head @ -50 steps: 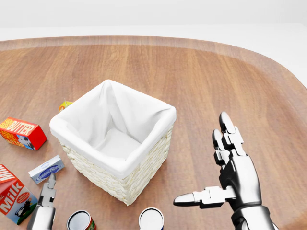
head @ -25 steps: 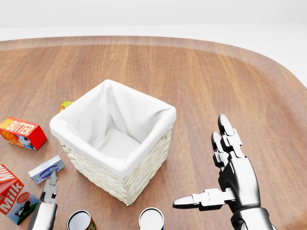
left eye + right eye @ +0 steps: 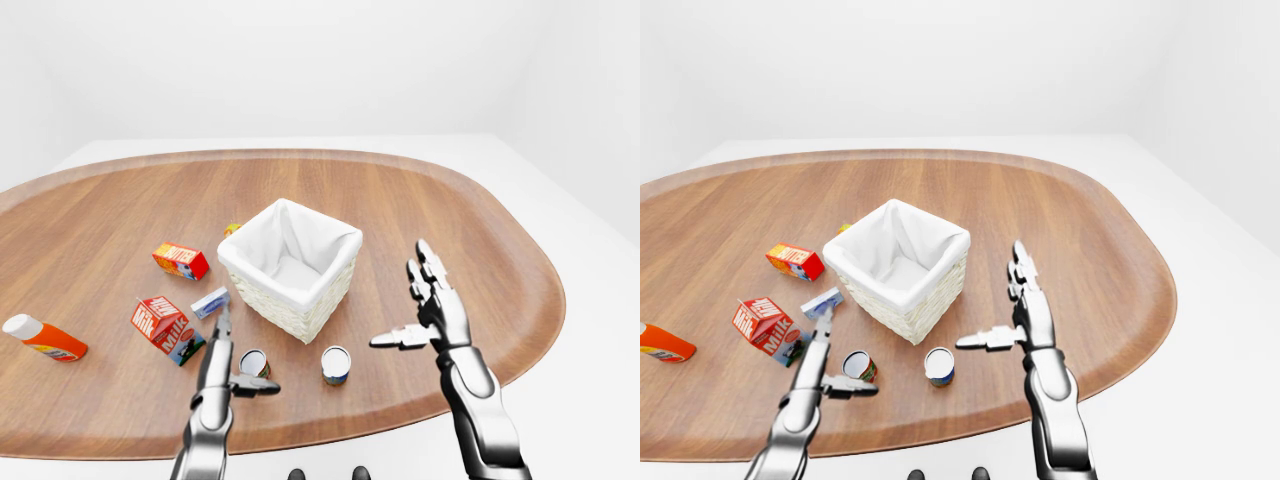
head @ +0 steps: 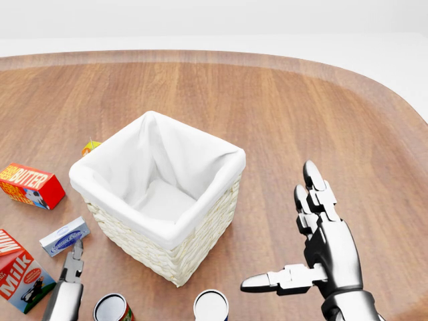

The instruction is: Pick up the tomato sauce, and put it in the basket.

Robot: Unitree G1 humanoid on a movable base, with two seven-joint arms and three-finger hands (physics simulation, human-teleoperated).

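The tomato sauce can (image 3: 252, 362) stands upright on the wooden table (image 3: 480, 250), at the near edge, just right of the left hand (image 3: 220, 372). In the left-eye view it sits in the angle between that hand's raised fingers (image 3: 224, 322) and its thumb, which points right along the can's near side. Whether any finger touches the can cannot be told. The can is near the basket's (image 3: 290, 312) near-left wall but apart from it.

The can is short and round, with a red label and a pale top inside a dark rim. A second can (image 3: 335, 365), with a blue and white label, stands to its right, below the basket's near corner.

The left hand is open, fingers extended away from the robot, thumb spread to the right, not closed on anything. The right hand (image 4: 319, 244) is also open and empty; it hovers right of the basket, fingers pointing far and thumb pointing left toward the second can.

The basket is square wicker with a white cloth liner. To its left lie a small blue and white box (image 3: 209, 302), a milk carton (image 3: 165, 328), a butter box (image 3: 180, 260) and, farthest left, an orange bottle (image 3: 45, 338) with a white cap.
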